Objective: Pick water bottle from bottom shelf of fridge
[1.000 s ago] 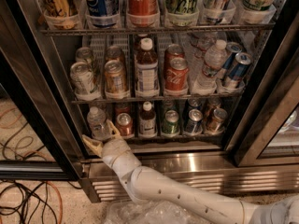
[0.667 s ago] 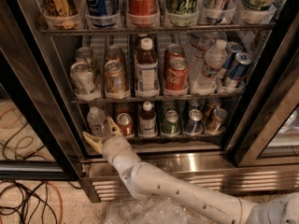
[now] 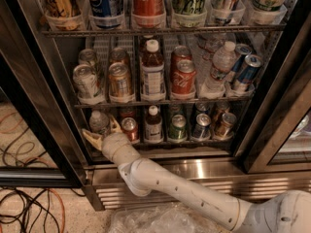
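The water bottle [image 3: 98, 122], small and clear with a white cap, stands at the far left of the bottom shelf [image 3: 165, 142] of the fridge [image 3: 204, 171]. My gripper [image 3: 102, 131] is at that shelf's left front, reaching in from below on the white arm. It is open. One finger [image 3: 91, 139] lies low to the bottle's left and the other finger [image 3: 115, 124] rises just to its right, between the bottle and a red can [image 3: 129, 128]. The bottle's lower part is hidden behind the gripper.
A white-capped bottle of dark drink [image 3: 153, 124] and several cans fill the rest of the bottom shelf. A taller clear bottle [image 3: 219, 67] stands on the middle rack. The open dark door frame [image 3: 34, 130] is at left, cables [image 3: 29, 208] lie on the floor, and crumpled plastic [image 3: 160, 220] lies below.
My gripper has moved a little further into the shelf, so its fingers now stand on either side of the water bottle. The bottle has been pushed back a little.
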Tool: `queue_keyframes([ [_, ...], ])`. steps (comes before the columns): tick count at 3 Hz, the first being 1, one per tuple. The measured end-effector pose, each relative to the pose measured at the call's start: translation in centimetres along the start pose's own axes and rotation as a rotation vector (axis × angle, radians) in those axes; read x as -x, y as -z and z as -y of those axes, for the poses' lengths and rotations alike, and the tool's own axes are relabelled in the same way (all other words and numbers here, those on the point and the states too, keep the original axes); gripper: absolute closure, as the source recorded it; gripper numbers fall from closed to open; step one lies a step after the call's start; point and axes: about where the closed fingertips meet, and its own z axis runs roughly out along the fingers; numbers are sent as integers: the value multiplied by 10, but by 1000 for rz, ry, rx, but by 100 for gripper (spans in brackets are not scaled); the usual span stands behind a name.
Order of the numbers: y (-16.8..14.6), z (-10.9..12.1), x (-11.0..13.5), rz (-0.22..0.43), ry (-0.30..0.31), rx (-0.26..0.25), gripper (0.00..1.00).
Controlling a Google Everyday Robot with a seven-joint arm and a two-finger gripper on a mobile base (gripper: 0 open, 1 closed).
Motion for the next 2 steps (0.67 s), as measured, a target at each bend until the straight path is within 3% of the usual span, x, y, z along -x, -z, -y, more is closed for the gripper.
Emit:
queue_keyframes([
  [2, 0, 0, 0, 0, 0, 0, 74],
])
